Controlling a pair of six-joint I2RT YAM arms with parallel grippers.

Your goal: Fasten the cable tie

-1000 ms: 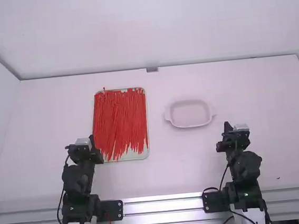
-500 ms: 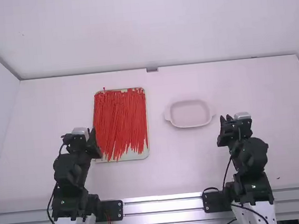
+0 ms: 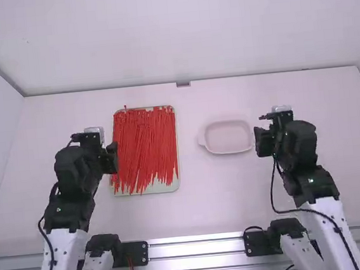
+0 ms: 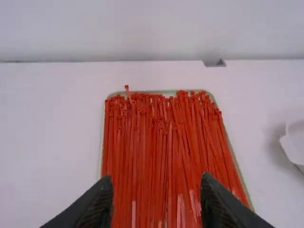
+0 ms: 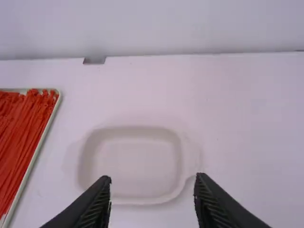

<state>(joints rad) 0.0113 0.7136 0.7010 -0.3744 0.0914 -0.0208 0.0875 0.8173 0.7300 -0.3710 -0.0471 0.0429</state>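
While both arms hover over the near part of the worktop [image 3: 304,97], neither one holds anything. The left arm [image 3: 75,174] has its left jaws spread open and empty, raised above the worktop just beside the near left edge of the tray [image 3: 166,188]. In the left wrist view the two black tips frame the near end of the pile.

The cable ties [image 4: 164,152] are red, a thick loose heap lying lengthwise and filling the pale rectangular tray [image 4: 101,156], left of the worktop's middle. One tie end sticks up at the far left corner. All ties lie loose; none is looped or fastened that I can make out.

The right arm [image 3: 296,149] has its right jaws open too, empty, up off the surface beside the right handle of the dish [image 3: 228,137]. This white oval dish [image 5: 130,161] sits just right of the tray, apart from it.

A small grey bracket [image 3: 183,83] sits at the worktop's far edge.
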